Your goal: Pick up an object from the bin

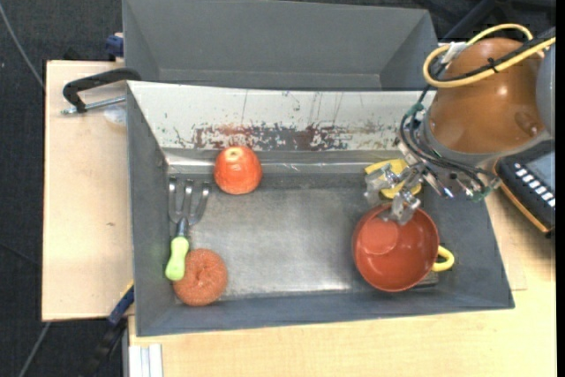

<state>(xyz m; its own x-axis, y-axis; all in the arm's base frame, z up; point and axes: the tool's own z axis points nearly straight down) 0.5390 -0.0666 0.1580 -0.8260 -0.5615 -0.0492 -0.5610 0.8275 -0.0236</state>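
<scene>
Hanging at the far rim of the red cup (395, 256), which stands upright at the near right of the bin (291, 229), the gripper (402, 197) is too cluttered to read, so wide or narrow I cannot tell. The cup looks light, stiff and smooth-walled, likely slippery; pinching its thin rim seems surer than the small yellow handle (444, 258).

The red round cup (388, 256) with a small yellow handle stands upright, mouth open upward, in the front right corner of the grey metal bin (291, 234), its handle turned right.
</scene>
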